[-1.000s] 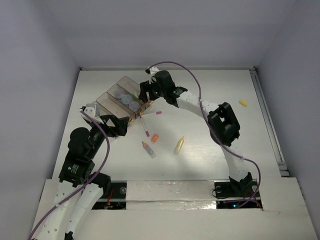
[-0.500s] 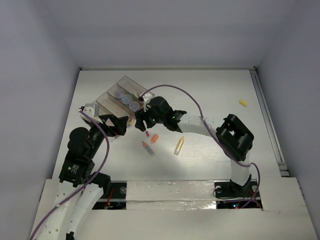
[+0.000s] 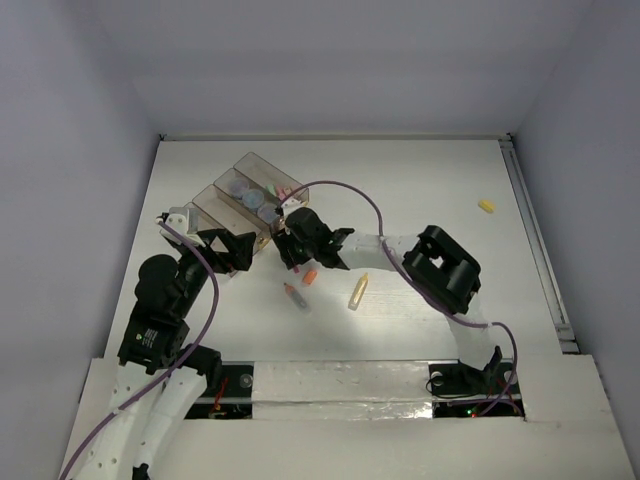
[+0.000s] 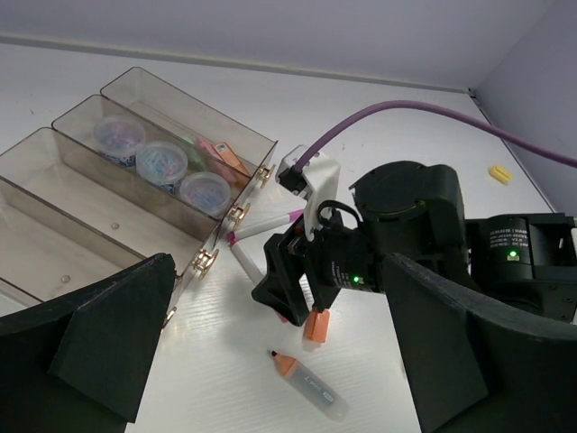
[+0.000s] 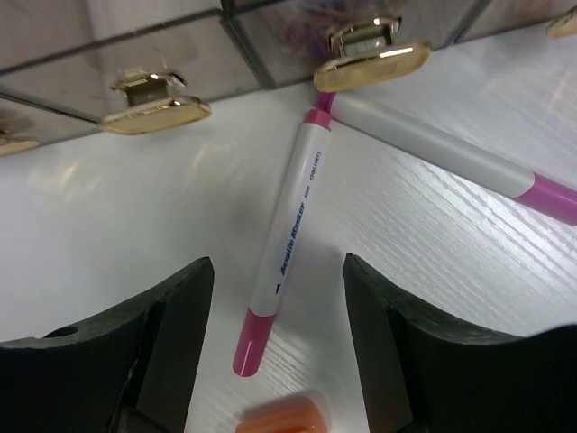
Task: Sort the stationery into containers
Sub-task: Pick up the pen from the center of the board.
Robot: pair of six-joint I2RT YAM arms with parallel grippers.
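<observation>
The containers (image 3: 212,204), a row of joined clear brownish compartments, stand at the back left. Three grey-lilac rolls (image 4: 162,162) lie in one compartment, with pink and orange sticks (image 4: 221,153) in the far one. My right gripper (image 3: 291,251) is open and low over the table. A white pen with pink tips (image 5: 288,234) lies between its fingers (image 5: 162,343). A second pen (image 5: 451,153) lies beside the container clasps. An orange stick (image 3: 310,275) lies just in front of the gripper. My left gripper (image 3: 237,250) is open and empty by the containers' near end.
A clear marker with an orange cap (image 3: 297,298) and a yellow stick (image 3: 358,291) lie on the table nearer the arms. A small yellow stick (image 3: 486,206) lies far right. Gold clasps (image 5: 153,104) stick out of the container ends.
My right gripper has moved from the containers' far end toward me and down, and now straddles the pen on the table. The left arm has not moved.
</observation>
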